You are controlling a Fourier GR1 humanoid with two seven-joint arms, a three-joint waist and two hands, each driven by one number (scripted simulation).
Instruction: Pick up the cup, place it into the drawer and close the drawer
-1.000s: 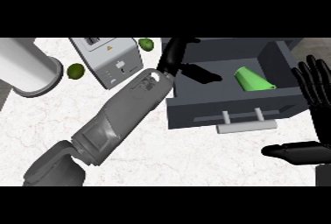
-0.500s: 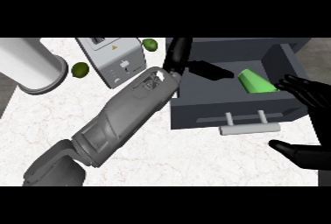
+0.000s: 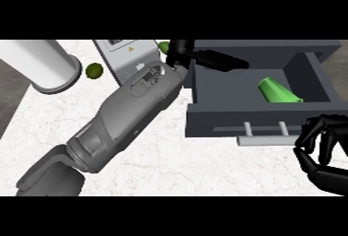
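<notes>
The green cup (image 3: 279,91) lies on its side inside the open grey drawer (image 3: 224,122), toward the drawer's right wall, at the worktop's (image 3: 170,166) far right corner. The left robot hand (image 3: 204,56) reaches over the drawer's back left corner with its fingers straight, holding nothing. The right robot hand (image 3: 323,150) sits just right of the drawer's front handle (image 3: 265,137), fingers curled with nothing in them. A white cylinder (image 3: 37,64), a grey appliance (image 3: 125,57) and a small green fruit (image 3: 94,70) stand along the worktop's far edge.
</notes>
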